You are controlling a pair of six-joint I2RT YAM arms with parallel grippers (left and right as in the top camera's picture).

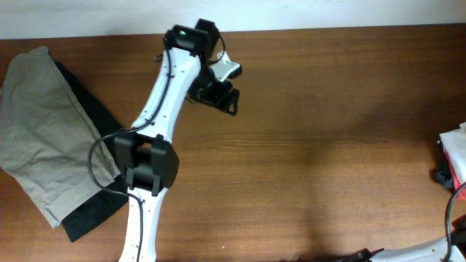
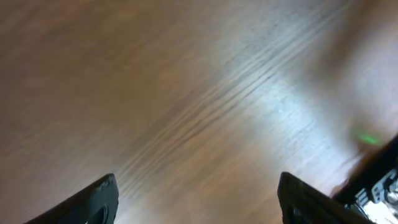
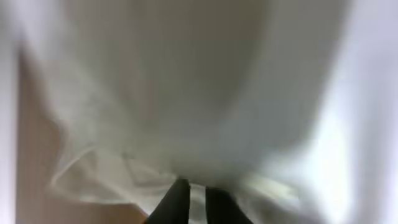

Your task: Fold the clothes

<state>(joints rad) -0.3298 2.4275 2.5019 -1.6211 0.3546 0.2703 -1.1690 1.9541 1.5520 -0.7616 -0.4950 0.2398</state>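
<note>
The white T-shirt [image 1: 454, 143] shows only as a small bunch at the table's right edge in the overhead view. In the right wrist view it fills the frame as blurred white fabric [image 3: 186, 93]. My right gripper [image 3: 198, 188] has its fingers close together, pinching a fold of the shirt. My left gripper [image 1: 218, 94] is over bare wood at the far middle of the table, far from the shirt. In the left wrist view its jaws [image 2: 196, 190] are wide apart with nothing between them.
A khaki-beige wrinkled garment [image 1: 44, 131] lies at the left on a black garment [image 1: 95, 211]. The brown wooden table [image 1: 320, 145] runs between the arms. A dark part of the right arm [image 1: 443, 175] sits by the right edge.
</note>
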